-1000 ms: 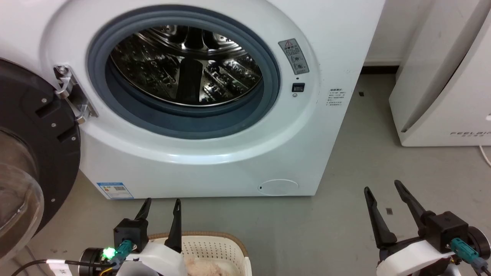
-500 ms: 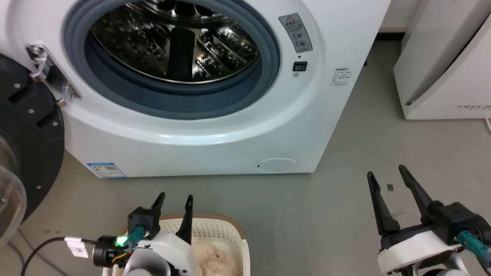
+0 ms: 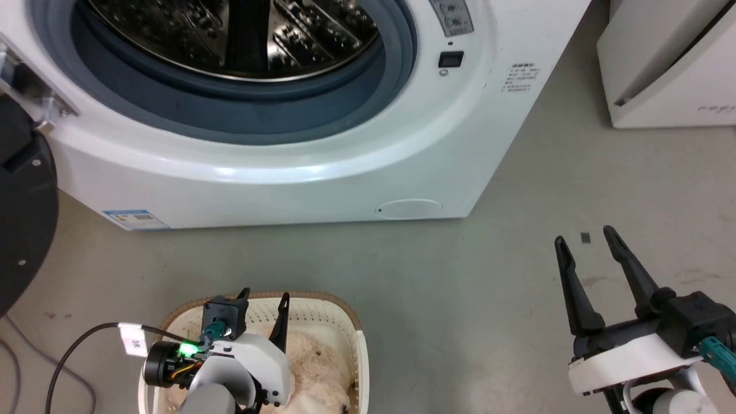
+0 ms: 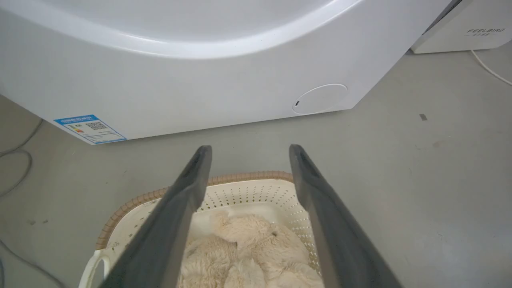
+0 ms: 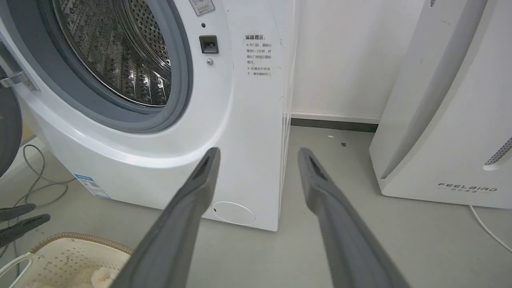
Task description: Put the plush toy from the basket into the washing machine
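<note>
Scanning from the left: black-framed glass door point(image 3: 23, 230) swung wide at nine o'clock of the large white front-loading washing machine point(image 3: 287, 190), clear of the loading path.

Next along, hovering above the cream-white perforated plastic basket point(image 3: 330, 300) with brown woven-look rim, the left gripper point(image 3: 264, 296), its two long dark fingers point(image 4: 176, 216) parted fully and gripping nothing, tips pointing toward twelve o'clock at the washer's front. Lying inside that basket, beneath the wrist and spilling toward three o'clock, the fluffy cream-beige plush toy point(image 3: 313, 368), untouched.

Judged as the reach-down stage. To do it well:
- Tip the wrist downward, aiming the fingers at the pile rather than at the far rim.
- Keep the fingers fully open while descending, given compressible long fur and the risk of a shallow pinch catching only fluff.
- Straddle the thick middle of the body, not a stubby limb.
- Keep both tips inside the perforated walls, away from the rim.
- Squeeze firmly, then lift straight up before swinging toward the shiny perforated steel drum point(image 3: 247, 34) at twelve o'clock.

Farther right, well apart from the basket, the right gripper point(image 3: 584, 236), fingers apart and empty, idle above the bare grey floor point(image 3: 460, 287). Beyond it at one o'clock, a plain white appliance point(image 3: 667, 86), irrelevant to this step.
</note>
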Controlling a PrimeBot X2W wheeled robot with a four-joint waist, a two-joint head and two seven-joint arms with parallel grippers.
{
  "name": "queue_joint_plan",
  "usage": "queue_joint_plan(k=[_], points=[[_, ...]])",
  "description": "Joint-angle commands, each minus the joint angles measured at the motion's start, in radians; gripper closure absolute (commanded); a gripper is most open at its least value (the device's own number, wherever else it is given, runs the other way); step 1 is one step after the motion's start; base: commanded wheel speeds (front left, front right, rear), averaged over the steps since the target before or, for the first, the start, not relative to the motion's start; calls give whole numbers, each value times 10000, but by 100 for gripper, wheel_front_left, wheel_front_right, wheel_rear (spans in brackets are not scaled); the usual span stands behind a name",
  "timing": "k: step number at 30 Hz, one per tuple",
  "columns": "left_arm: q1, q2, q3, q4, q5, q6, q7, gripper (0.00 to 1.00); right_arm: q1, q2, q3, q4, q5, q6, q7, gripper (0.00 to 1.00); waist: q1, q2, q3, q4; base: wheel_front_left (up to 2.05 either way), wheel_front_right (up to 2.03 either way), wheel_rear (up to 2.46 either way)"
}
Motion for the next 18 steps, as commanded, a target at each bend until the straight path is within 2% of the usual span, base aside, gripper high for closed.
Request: queue_joint_plan(k=[1, 18], points=[[-339, 115, -105, 485, 0, 13, -39, 0, -213, -1, -12, -95, 54, -5, -118, 0, 0, 0, 289, -53, 0, 0, 0], [-1378, 691, -736, 3034, -170, -153, 1149, 0, -615, -2, -51, -308, 294, -6, -473, 0, 0, 0, 1966, -288, 0, 0, 0]])
